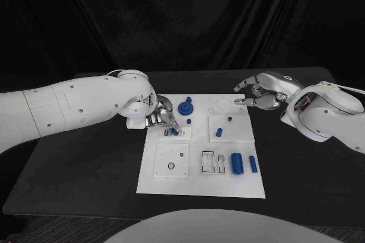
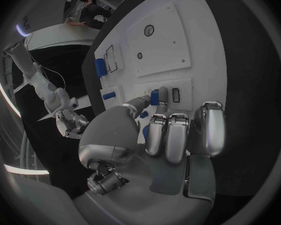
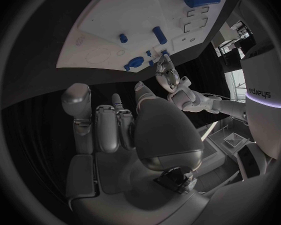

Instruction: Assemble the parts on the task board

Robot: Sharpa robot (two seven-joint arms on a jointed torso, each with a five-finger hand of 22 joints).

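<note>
The white task board (image 1: 201,186) lies mid-table. My left hand (image 1: 161,117) hovers over its left edge and pinches a small blue part (image 1: 174,130) between thumb and a finger, just above a small slotted plate (image 1: 173,133). In the left wrist view that blue part (image 2: 155,95) stands beside a dark slot (image 2: 175,94). My right hand (image 1: 261,93) hangs at the board's far right corner with its fingers apart and nothing in them. A blue round knob (image 1: 188,107), a blue peg (image 1: 219,131), a blue cylinder (image 1: 237,163) and a slimmer blue bar (image 1: 252,164) rest on the board.
A square plate with a round hole (image 1: 172,159) sits at the board's near left, with a plate of rectangular slots (image 1: 213,162) beside it. Bare black table (image 1: 84,169) surrounds the board. A black curtain closes off the back.
</note>
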